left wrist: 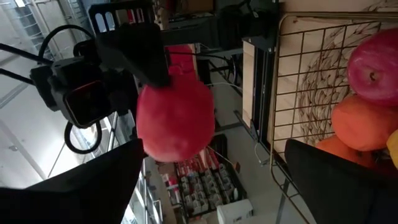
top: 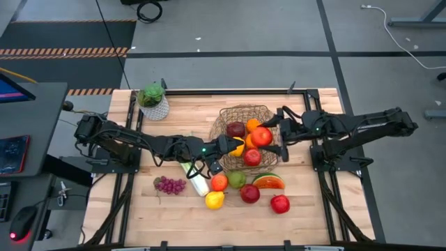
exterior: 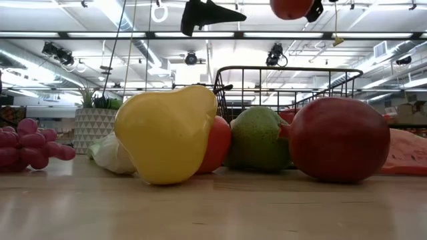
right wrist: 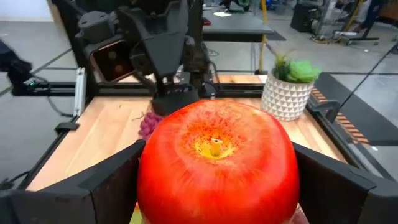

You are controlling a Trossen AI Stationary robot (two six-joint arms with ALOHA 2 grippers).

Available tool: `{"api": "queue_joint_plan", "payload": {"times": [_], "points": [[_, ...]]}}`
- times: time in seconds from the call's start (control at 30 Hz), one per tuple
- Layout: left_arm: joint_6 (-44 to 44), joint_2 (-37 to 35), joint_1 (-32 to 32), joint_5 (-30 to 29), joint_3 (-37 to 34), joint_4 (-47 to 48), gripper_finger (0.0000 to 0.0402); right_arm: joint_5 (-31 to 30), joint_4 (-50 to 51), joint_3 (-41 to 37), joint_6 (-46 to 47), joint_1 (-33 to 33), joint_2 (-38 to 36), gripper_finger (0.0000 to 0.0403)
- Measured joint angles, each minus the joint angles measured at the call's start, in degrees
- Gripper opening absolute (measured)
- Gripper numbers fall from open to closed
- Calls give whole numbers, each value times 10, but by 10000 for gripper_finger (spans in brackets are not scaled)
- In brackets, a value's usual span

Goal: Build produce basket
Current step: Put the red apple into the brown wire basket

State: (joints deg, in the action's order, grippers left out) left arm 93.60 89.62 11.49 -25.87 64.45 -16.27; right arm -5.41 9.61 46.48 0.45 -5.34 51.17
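Note:
The wire basket (top: 224,120) stands mid-table, with red apples, oranges and a yellow pepper (top: 238,148) inside. My right gripper (top: 268,136) reaches in from the table's right and is shut on a red apple (top: 262,137) above the basket. That apple also shows at the low view's top edge (exterior: 291,7). My left gripper (top: 221,153) hangs open at the basket's left rim with nothing between its fingers (left wrist: 93,186). It faces the held apple (left wrist: 175,118). My right gripper pinches the red apple's two opposite sides (right wrist: 148,180) between its two fingers (right wrist: 112,183). The fingers come nearly level from the table's right side. The apple's stem dimple (right wrist: 215,146) faces back toward the wrist. The apple is lifted clear, above the basket.
On the near table lie purple grapes (top: 169,185), a leek (top: 196,180), an orange (top: 219,182), a green fruit (top: 237,179), a watermelon slice (top: 268,181), a pear (top: 214,200) and two red apples (top: 250,193) (top: 280,203). A potted plant (top: 153,101) stands far left.

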Motion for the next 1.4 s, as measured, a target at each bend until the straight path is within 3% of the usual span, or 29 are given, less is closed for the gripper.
{"api": "queue_joint_plan", "payload": {"times": [0.23,0.53,0.93,1.17,1.4], "points": [[-34,0,13,-20,0,-5,397,4,29,0,-62,-26,9,364],[-105,0,14,-66,0,-5,397,-53,49,0,-310,-58,47,364],[-130,0,-18,-91,0,-5,397,-321,52,0,-612,-67,103,364],[-149,0,-18,-96,0,-6,397,-365,40,0,-698,-78,123,364],[-228,0,-18,-117,0,-6,397,-434,16,0,-788,-140,133,364]]}}
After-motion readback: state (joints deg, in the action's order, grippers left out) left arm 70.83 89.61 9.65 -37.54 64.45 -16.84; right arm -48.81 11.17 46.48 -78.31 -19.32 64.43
